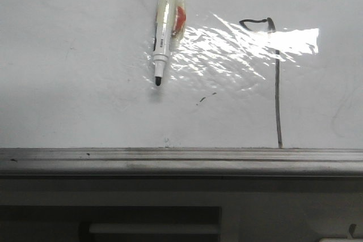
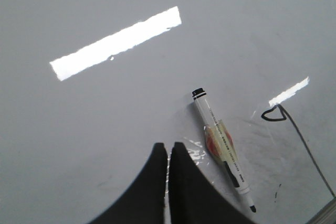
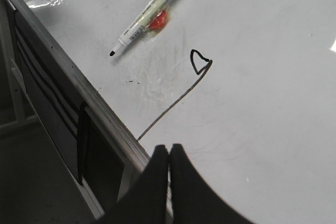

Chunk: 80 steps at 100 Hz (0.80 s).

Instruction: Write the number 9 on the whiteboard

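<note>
A: Where is the number 9 (image 1: pixel 277 77) sitting?

B: On the whiteboard (image 1: pixel 85 100), its long stroke reaching down to the grey rail (image 1: pixel 181 160), small flat loop at its top. The uncapped marker (image 1: pixel 163 32) is lying just beside it, tip pointing at the rail, touching nothing else.

A: Jaws?

B: The left gripper (image 2: pixel 169 153) and right gripper (image 3: pixel 168 156) are both showing jaws pressed together, grasping nothing, hovering over the board.

Glossy white whiteboard (image 1: pixel 85 38) with grey rail (image 1: pixel 181 160); thin black number 9 (image 1: pixel 277 83); white marker (image 1: pixel 163 32), black tip, orange-red patch.
</note>
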Motion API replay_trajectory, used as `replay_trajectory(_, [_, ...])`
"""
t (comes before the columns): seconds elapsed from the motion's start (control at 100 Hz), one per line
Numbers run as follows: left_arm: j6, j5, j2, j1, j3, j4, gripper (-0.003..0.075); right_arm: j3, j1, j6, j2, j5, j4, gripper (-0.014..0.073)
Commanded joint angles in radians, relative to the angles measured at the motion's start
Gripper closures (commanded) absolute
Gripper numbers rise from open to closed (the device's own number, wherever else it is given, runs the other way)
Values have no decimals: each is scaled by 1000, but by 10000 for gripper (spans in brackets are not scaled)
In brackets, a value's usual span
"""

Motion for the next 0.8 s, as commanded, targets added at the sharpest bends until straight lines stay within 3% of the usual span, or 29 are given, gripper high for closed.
replay_trajectory(0.0, [-60, -44, -2, -7, -21, 121, 741, -22, 1, 3, 12, -62, -41, 635])
replay_trajectory(0.16, [-167, -171, 4, 37, -18, 227, 741, -22, 1, 3, 12, -62, -41, 635])
replay_trajectory(0.38, [-274, -404, 6, 188, 29, 292, 741, -22, 1, 3, 12, -62, -41, 635])
replay_trajectory(0.54, [-414, -400, 6, 249, 110, 303, 741, -22, 1, 3, 12, -62, -41, 635])
replay_trajectory(0.79, [-501, -275, -14, 288, 155, 403, 741, -22, 1, 3, 12, -62, -41, 635])
